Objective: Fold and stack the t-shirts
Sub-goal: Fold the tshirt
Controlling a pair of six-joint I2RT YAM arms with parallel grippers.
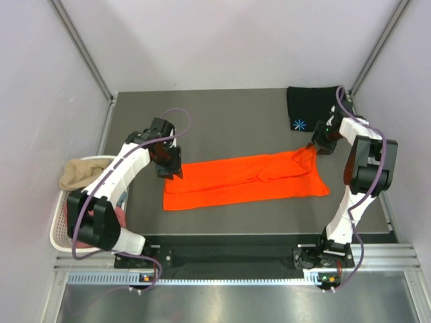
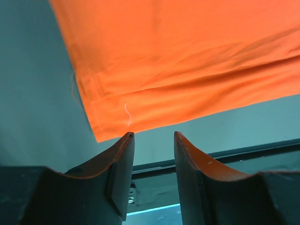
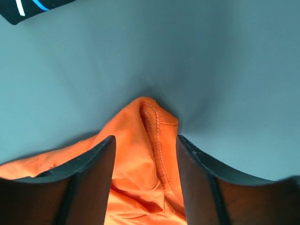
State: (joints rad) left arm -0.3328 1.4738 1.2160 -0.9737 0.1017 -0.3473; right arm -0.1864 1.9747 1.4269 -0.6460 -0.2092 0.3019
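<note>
Now the orange t-shirt [image 3: 136,161] bunches up between right fingers [image 3: 93,166].

Bright, even light falls from overhead in the top view. The walls [image 1: 222,40] look almost washed out, and the arms [image 1: 128,168] cast only faint, short shadows on the table [image 1: 236,128]. The orange shirt [image 1: 242,180] is sharp. In the wrist views the left pincer [image 2: 153,133] and right pincer [image 3: 145,138] are dark with soft edges, perhaps out of focus. A shadow pools behind the raised cloth.
</note>
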